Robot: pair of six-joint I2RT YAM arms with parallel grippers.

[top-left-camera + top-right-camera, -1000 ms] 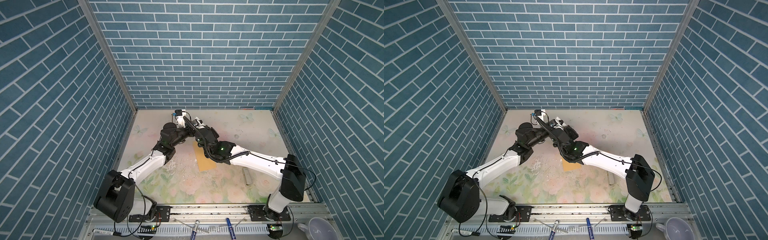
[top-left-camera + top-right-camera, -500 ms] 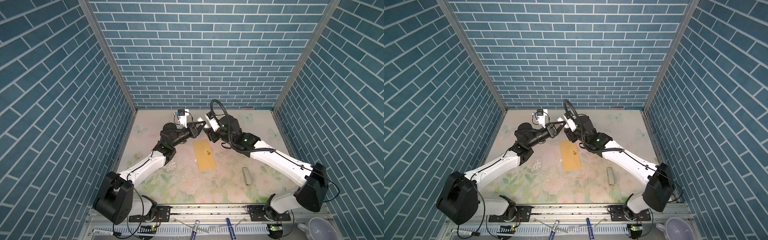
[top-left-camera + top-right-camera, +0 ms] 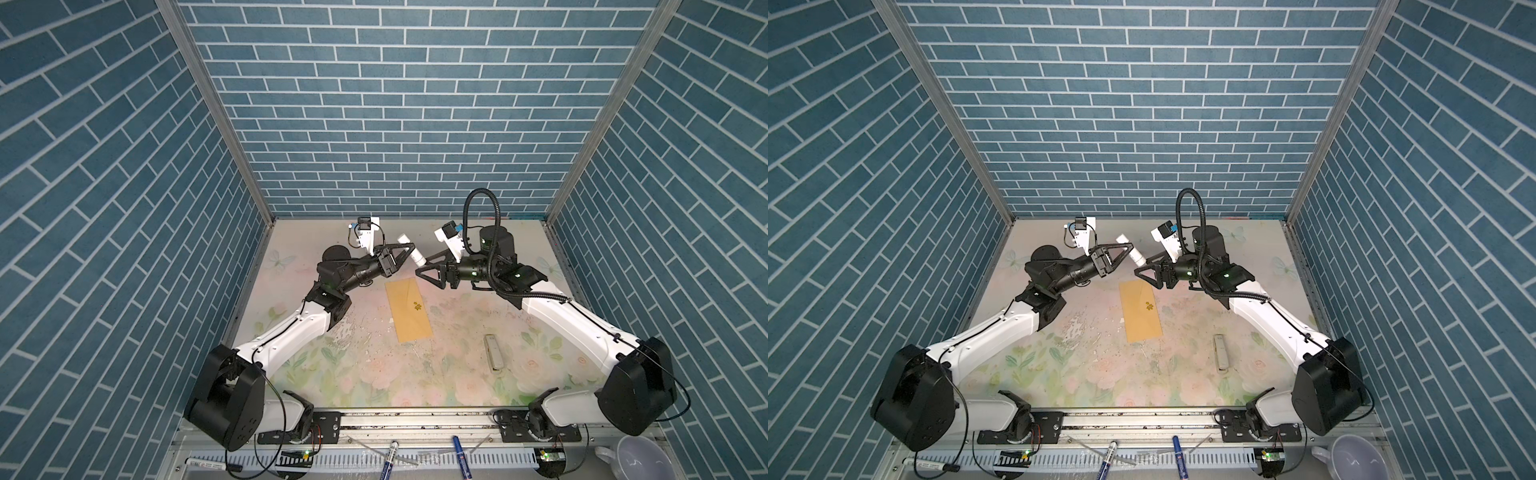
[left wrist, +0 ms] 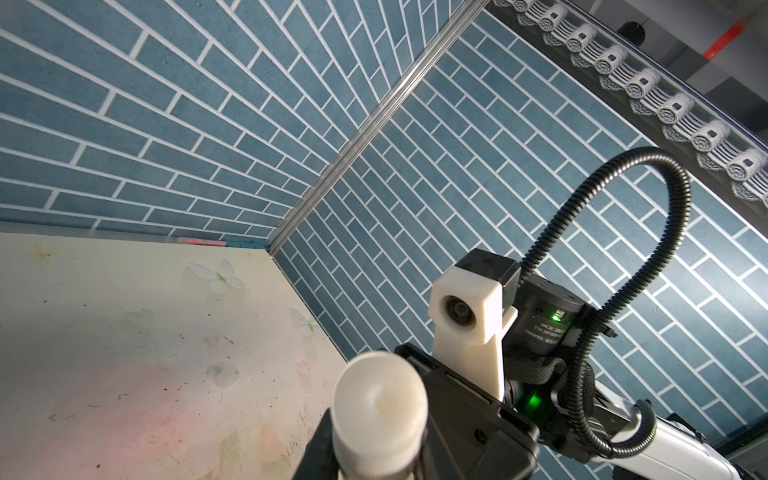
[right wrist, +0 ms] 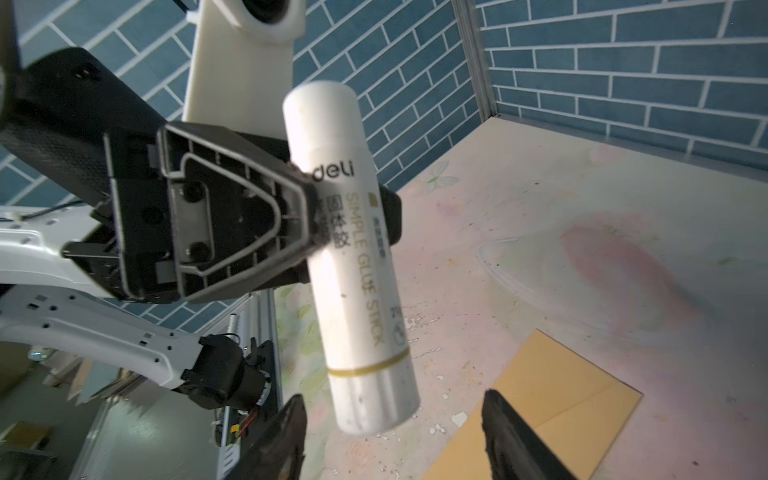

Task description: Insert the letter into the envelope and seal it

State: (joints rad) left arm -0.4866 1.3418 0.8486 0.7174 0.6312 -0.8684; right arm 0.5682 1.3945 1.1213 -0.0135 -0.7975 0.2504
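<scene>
The mustard-yellow envelope [image 3: 409,309] [image 3: 1140,309] lies flat mid-table, a small gold flower sticker on it; one corner shows in the right wrist view [image 5: 561,415]. The letter is out of view. My left gripper [image 3: 409,251] [image 3: 1128,249] [image 4: 376,457] is raised above the envelope's far end, shut on a white glue stick [image 3: 411,254] [image 4: 380,415] [image 5: 353,266] held a little off its middle. My right gripper [image 3: 422,268] [image 3: 1141,267] [image 5: 395,440] faces it from the right, open. The stick's ribbed end hangs just ahead of its fingers [image 5: 286,440], touching neither.
A small grey bar-shaped object [image 3: 494,353] lies on the table to the right of the envelope. Markers [image 3: 388,457] rest on the front rail and a white cup [image 3: 640,459] stands at the front right corner. Blue brick walls close in three sides.
My right arm has drawn back to the right from across the left arm, and its jaws have opened. The envelope is uncovered. The left arm keeps holding the glue stick.
</scene>
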